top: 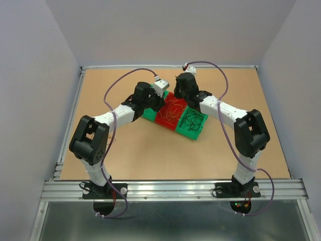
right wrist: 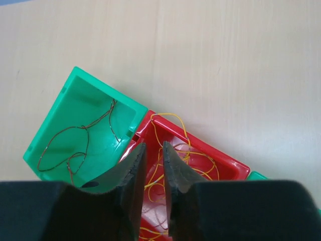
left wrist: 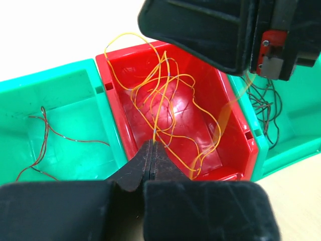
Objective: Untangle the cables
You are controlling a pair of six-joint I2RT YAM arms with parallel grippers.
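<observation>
Left gripper (left wrist: 153, 150): jaws shut, tips pinching a yellow strand of the cables (left wrist: 160, 100) inside the middle red bin (left wrist: 230, 100). Right gripper (right wrist: 154, 150): over that bin's far edge, jaws narrowly apart, nothing evidently held. Reddish strands (left wrist: 45, 135) lie in the left green bin (left wrist: 65, 90), black strands (left wrist: 266, 110) in the right green bin (left wrist: 296, 125).

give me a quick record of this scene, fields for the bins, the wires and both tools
layout: three bins in a row, red bin in the middle
red bin contents: tangled yellow wires
one green bin: reddish-brown wires
other green bin: black wires
left tool: shut, seemingly pinching a yellow strand inside the red bin
right tool: slightly open, above the bins, nothing held
</observation>
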